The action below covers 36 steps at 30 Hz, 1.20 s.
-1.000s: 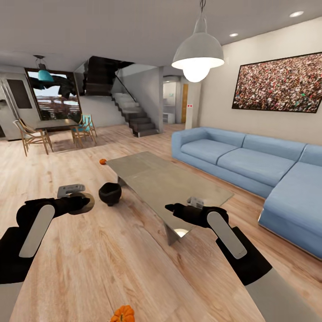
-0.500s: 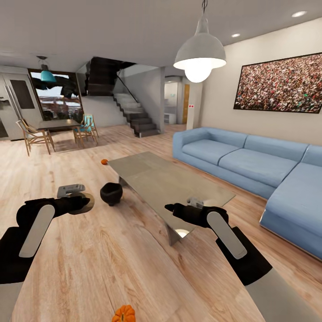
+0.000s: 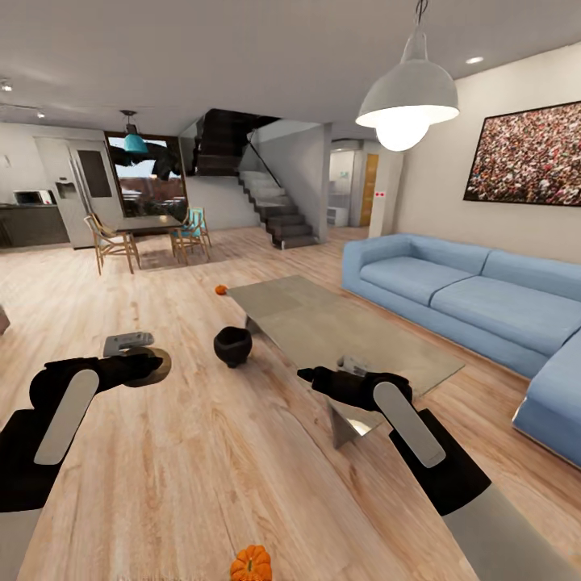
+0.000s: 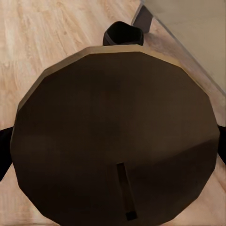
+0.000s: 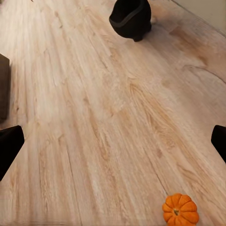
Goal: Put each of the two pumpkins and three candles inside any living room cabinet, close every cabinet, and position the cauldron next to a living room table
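View has swung left (camera, not objects): near pumpkin and cauldron sit unmoved, left gripper clamped on brown disc, right gripper apart, empty.

Three cameras: my head view wide over the living room, both wrist views close above the floor.

From the head I look forward and slightly down over both arms, across the floor to the table, sofa and far staircase. My left wrist camera faces a dark brown disc pressed close to the lens; past its rim I see the cauldron, shared with the head and right wrist. My right wrist looks steeply down at the floorboards and shares the near pumpkin with the head.
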Tool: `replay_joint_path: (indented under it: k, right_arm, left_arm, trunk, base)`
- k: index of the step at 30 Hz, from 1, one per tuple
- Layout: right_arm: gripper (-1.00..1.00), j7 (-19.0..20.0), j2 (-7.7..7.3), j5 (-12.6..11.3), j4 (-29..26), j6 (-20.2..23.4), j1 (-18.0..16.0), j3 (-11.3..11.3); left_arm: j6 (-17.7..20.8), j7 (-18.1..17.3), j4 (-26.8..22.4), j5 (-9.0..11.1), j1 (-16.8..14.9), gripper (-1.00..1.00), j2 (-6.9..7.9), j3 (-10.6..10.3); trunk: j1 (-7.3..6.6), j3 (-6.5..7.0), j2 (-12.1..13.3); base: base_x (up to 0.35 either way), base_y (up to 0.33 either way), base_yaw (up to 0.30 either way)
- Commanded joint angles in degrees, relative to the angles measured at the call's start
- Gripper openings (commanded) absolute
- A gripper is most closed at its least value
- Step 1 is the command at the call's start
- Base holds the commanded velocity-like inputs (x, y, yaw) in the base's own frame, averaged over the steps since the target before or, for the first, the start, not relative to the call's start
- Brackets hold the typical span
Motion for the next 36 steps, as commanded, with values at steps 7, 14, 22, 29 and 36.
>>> replay_joint_path:
  k: [7, 14, 22, 29, 36]
  right_arm:
    - [1.00, -0.67, -0.05, -0.58, -0.08, -0.04, -0.06, 0.10]
    - [1.00, -0.60, 0.01, -0.58, -0.07, -0.04, -0.06, 0.10]
    - [1.00, -0.44, 0.04, -0.58, -0.06, -0.04, -0.06, 0.10]
    - [1.00, -0.42, 0.04, -0.58, -0.09, -0.04, -0.06, 0.10]
    - [1.00, -0.42, 0.04, -0.56, -0.09, -0.04, -0.06, 0.10]
  left_arm:
    - [0.13, 0.40, -0.03, 0.51, -0.05, -1.00, 0.03, -0.06]
    - [0.20, 0.12, -0.03, 0.55, -0.05, -1.00, 0.03, -0.06]
    - [0.27, 0.04, -0.09, 0.69, -0.05, -1.00, 0.03, -0.06]
    - [0.27, 0.04, -0.11, 0.81, -0.05, -1.00, 0.03, -0.06]
    - [0.27, 0.04, -0.11, 0.93, -0.05, -1.00, 0.03, -0.06]
  trunk:
    - [-0.01, 0.12, -0.03]
    - [-0.01, 0.29, -0.03]
    - [-0.01, 0.48, -0.03]
    - [-0.01, 0.65, -0.03]
    - [-0.01, 0.82, -0.03]
  base:
    - [-0.132, 0.249, 0.279]
    - [-0.156, 0.262, 0.281]
    - [-0.141, 0.264, 0.281]
    - [-0.036, 0.274, 0.281]
    - [-0.003, 0.152, 0.281]
